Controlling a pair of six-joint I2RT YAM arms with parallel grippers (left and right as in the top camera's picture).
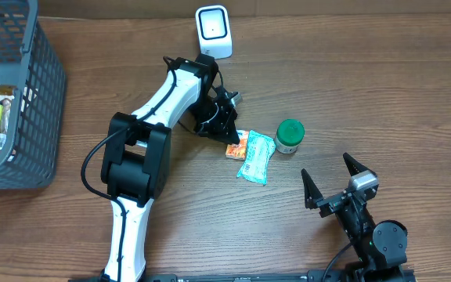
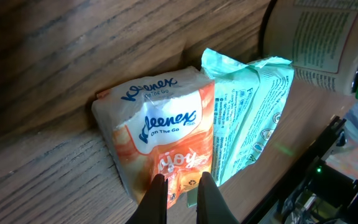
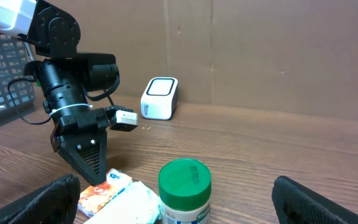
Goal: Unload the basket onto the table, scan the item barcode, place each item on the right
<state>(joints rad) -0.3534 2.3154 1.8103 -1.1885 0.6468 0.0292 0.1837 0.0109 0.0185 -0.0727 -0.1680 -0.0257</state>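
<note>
An orange and white Kleenex tissue pack (image 1: 236, 144) lies flat on the wooden table. My left gripper (image 2: 182, 193) points down at its near end, its fingers shut on the wrapper's edge. The right wrist view shows those dark fingers (image 3: 87, 163) standing on the end of the tissue pack (image 3: 101, 190). The white barcode scanner (image 1: 213, 31) stands upright at the back of the table, behind the left arm. My right gripper (image 1: 324, 164) is wide open at the front right and holds nothing.
A mint-green wipes pack (image 1: 256, 159) lies against the tissue pack's right side. A green-lidded jar (image 1: 290, 135) stands just right of both. A dark plastic basket (image 1: 30, 102) with several items fills the far left. Cardboard walls stand behind the table.
</note>
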